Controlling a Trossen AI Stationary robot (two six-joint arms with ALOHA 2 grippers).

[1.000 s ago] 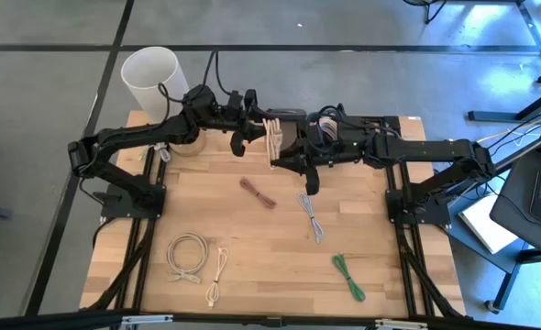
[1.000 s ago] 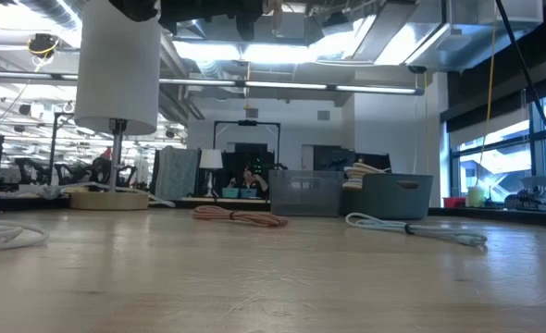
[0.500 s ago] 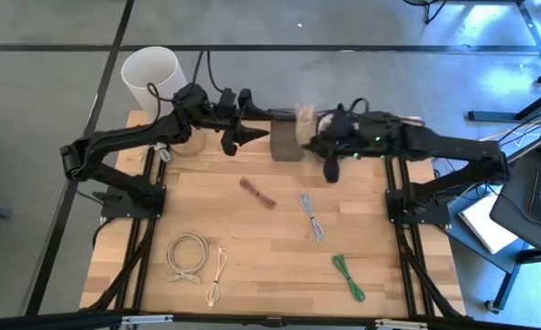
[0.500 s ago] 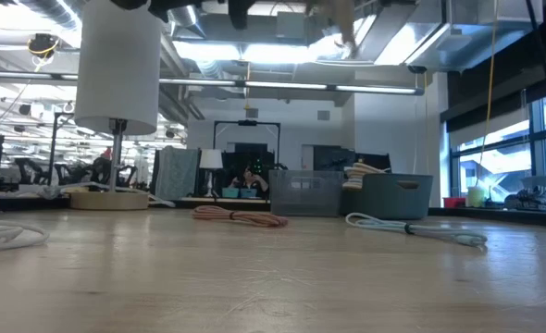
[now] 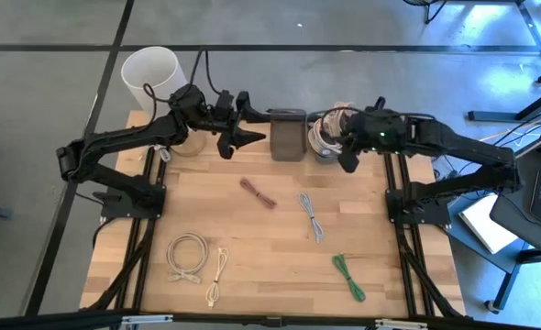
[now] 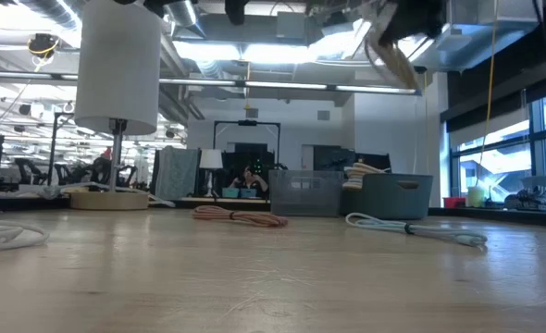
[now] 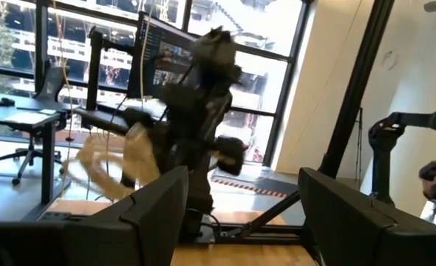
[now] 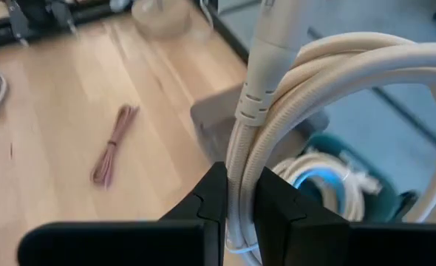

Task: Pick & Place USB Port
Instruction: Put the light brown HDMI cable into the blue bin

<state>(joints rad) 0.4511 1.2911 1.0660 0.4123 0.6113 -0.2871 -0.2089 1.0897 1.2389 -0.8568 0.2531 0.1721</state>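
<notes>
A beige USB cable coil [image 8: 329,81], with its plug [image 8: 266,37] uppermost, is carried by my right gripper [image 8: 240,214], which is shut on it. In the high view that gripper [image 5: 342,147] hangs above a teal bin [image 5: 318,145] at the table's far edge, and the coil [image 6: 393,51] shows high up in the low view. My left gripper [image 5: 241,126] hovers left of the grey bin [image 5: 287,136]. It is open [image 7: 240,214] with nothing between its fingers. My right gripper pinches several bundled strands of the coil [image 8: 240,177] between its two fingers, just below the plug's strain relief. The fingers slant downward from the table's right side and lie across the strands. The coil is lifted clear, looping out beyond the fingers above the teal bin.
The teal bin [image 8: 336,185] holds other coiled cables. On the wooden table lie a brown cable [image 5: 258,192], a grey one [image 5: 311,217], a green one [image 5: 348,276], a white coil [image 5: 187,252] and a cream one [image 5: 216,275]. A white cylinder [image 5: 151,78] stands at the far left.
The coil, earlier between both grippers over the grey bin, has left my left gripper. My right gripper has carried it toward the table's right edge, over the teal bin, and has tipped from nearly level to slanting downward.
</notes>
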